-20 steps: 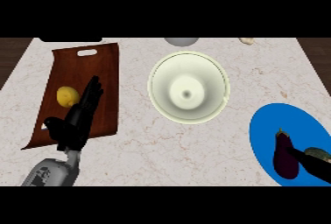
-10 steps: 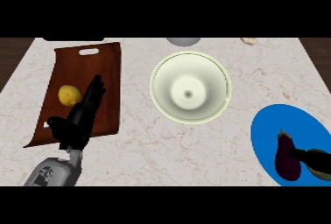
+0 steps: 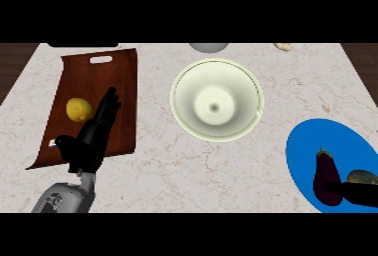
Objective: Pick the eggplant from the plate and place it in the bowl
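Note:
A dark purple eggplant (image 3: 327, 176) lies lengthwise on the blue plate (image 3: 310, 145) at the right of the counter, stem end pointing away from me. My right hand (image 3: 359, 193) shows only as a dark shape at the view's lower right corner. It reaches the eggplant's near end, and most of it is cut off by the edge. The cream bowl (image 3: 216, 100) stands empty in the middle, left of the plate. My left hand (image 3: 90, 139) rests open, fingers up, over the brown cutting board (image 3: 122, 85) at the left.
A yellow lemon (image 3: 79, 109) lies on the cutting board beside my left hand. A small olive-brown thing (image 3: 364, 176) sits at the plate's right edge. A grey round object (image 3: 209, 47) and a small pale item (image 3: 282, 46) lie along the far edge.
My right hand has shifted a little at the plate's near right, closer to the eggplant's near end. The eggplant stays on the plate. The left hand has not moved.

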Robot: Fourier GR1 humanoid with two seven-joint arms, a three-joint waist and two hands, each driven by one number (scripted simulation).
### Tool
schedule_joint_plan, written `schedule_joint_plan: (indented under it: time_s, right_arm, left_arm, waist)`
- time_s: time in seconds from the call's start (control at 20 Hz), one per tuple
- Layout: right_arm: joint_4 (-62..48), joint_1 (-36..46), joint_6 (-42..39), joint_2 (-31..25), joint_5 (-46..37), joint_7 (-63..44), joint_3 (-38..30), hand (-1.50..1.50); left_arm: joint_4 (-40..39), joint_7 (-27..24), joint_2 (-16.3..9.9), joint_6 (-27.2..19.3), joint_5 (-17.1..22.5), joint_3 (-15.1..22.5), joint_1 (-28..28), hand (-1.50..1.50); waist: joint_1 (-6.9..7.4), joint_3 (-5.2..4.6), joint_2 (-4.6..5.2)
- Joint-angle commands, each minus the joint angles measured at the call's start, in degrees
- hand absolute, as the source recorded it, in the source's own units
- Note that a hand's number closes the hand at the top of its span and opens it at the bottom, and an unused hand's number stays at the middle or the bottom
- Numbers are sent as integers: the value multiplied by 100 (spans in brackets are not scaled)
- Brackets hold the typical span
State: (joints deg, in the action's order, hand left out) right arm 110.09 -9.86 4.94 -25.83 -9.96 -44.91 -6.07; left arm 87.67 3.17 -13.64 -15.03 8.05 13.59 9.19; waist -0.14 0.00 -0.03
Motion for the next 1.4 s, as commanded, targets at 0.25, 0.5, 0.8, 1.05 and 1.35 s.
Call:
schedule_joint_plan:
  time_s: [0.25,0.5,0.8,1.05,1.35]
  right_arm:
    - [176,-566,99,937,-211,878,-45,-150]
    - [659,-577,-376,922,128,564,-526,-150]
    - [93,-238,-319,1278,162,817,-639,-150]
    - [-227,-336,-429,1519,198,1220,-694,-150]
    - [-1196,-193,-94,1957,-144,2171,-565,-150]
  left_arm:
    - [5,44,72,421,-97,-369,11,0]
    - [-306,-72,401,402,-385,-477,145,0]
    - [180,303,356,629,-442,-580,-51,0]
    - [-356,-191,590,653,-658,-705,5,0]
    - [198,-5,668,683,-765,-617,-403,0]
  waist:
    - [-27,1,-1]
    - [-24,-1,1]
    - [-5,0,0]
    - [-10,0,1]
    - [19,1,1]
